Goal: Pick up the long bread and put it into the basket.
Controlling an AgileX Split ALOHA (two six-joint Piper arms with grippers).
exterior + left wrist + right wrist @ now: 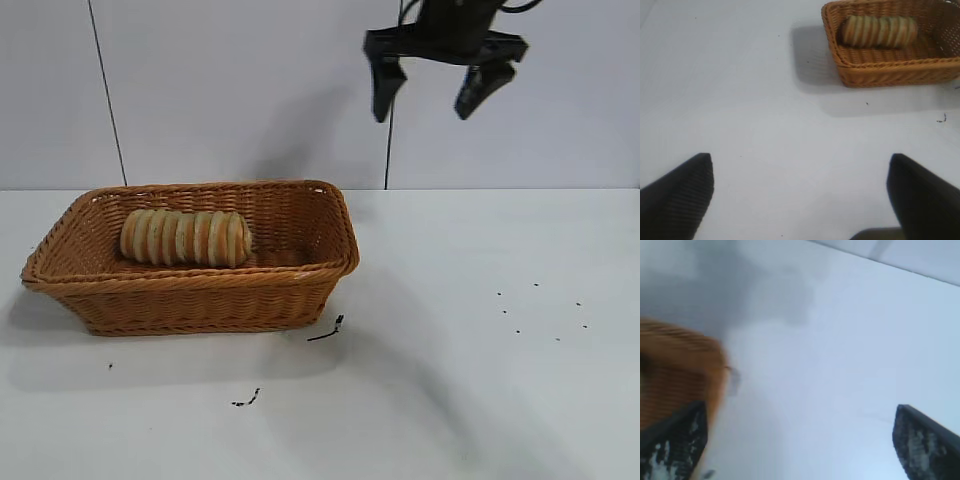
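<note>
High above the bench [470, 400], off to the right of the basket [200, 295], the right claw [430, 95] hangs with its fingers spread wide and nothing between them. The left claw [800, 195] hangs high over bare bench, fingers apart too. Inside the woven orange-brown basket lies the long bread [186, 237], an oblong ridged loaf banded crosswise in tan and orange-brown, resting toward its left end.

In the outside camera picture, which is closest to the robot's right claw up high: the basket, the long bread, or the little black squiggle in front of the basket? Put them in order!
From the right gripper, up at the top with jaws open:
1. The basket: its right end is nearest.
2. The long bread: inside the basket, toward its left.
3. The black squiggle: lowest on the table, in front of the basket.
</note>
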